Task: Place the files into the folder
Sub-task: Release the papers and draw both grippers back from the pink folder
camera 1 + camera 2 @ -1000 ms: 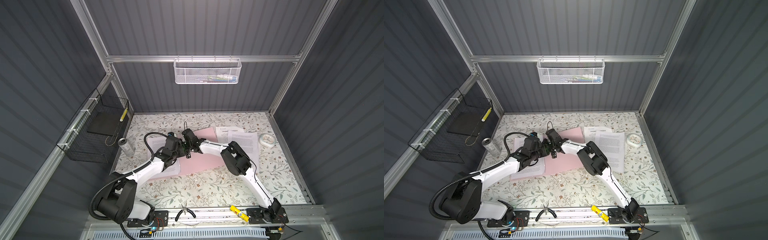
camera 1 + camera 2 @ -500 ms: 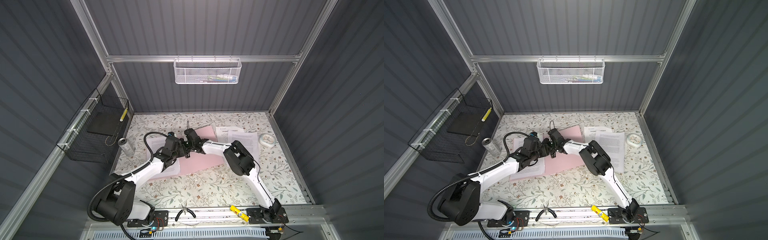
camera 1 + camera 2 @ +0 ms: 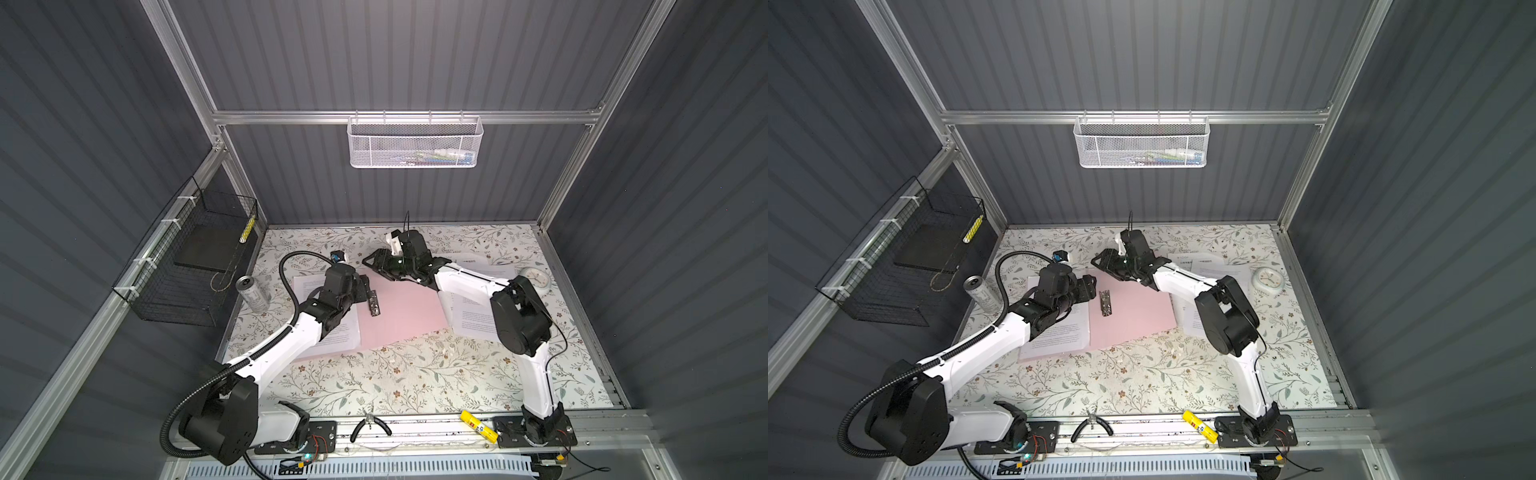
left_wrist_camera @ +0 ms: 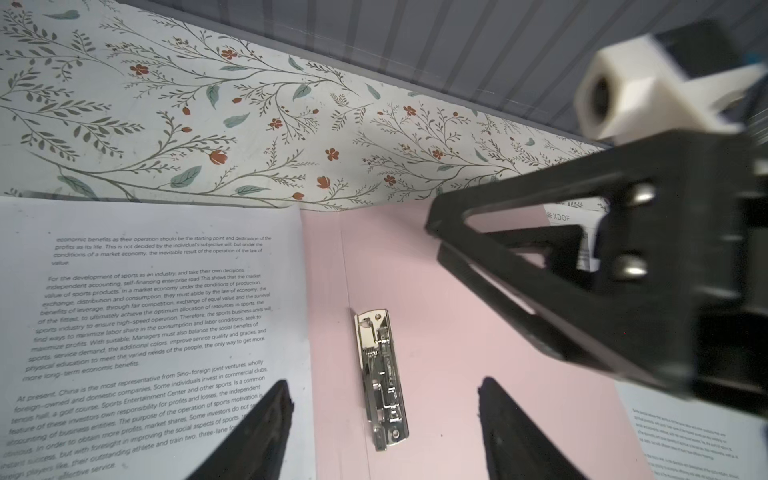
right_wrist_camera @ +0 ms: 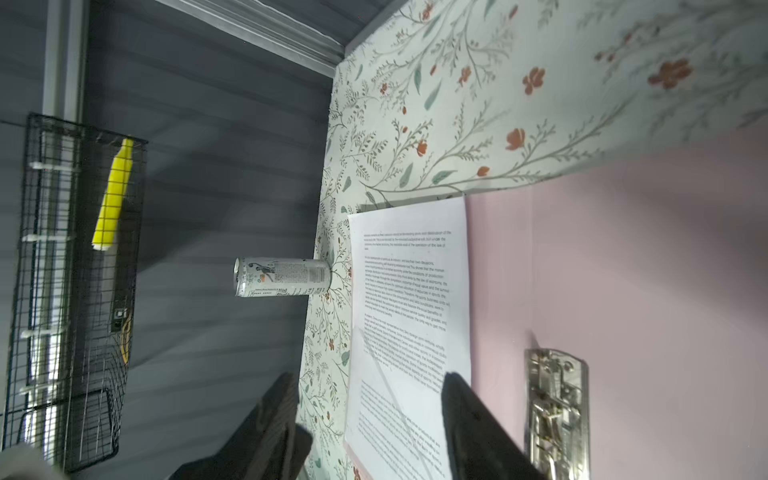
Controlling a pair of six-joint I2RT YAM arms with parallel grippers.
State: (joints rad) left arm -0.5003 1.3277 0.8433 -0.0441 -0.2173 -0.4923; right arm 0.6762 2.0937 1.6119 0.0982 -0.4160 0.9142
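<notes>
Our wrist views show the claws: left gripper (image 4: 384, 382) and right gripper (image 5: 369, 376) both gape empty near the clip (image 4: 380, 378) of the folder (image 4: 457, 332). The folder lies open on the floral table (image 3: 374, 386), files (image 3: 343, 334) on its left leaf, grey walls (image 3: 415, 62) beyond.

Left arm (image 3: 299, 332) covers near part of left sheet (image 3: 307, 286) on folder (image 3: 407, 316). Right arm (image 3: 469, 280) hides parts of files (image 3: 469, 316) at right. Right gripper (image 4: 436, 237) blurred in left wrist view. Clip (image 5: 557, 415) cut off by right wrist picture's edge. White basket (image 3: 415, 141) on far wall: contents too small to tell.
</notes>
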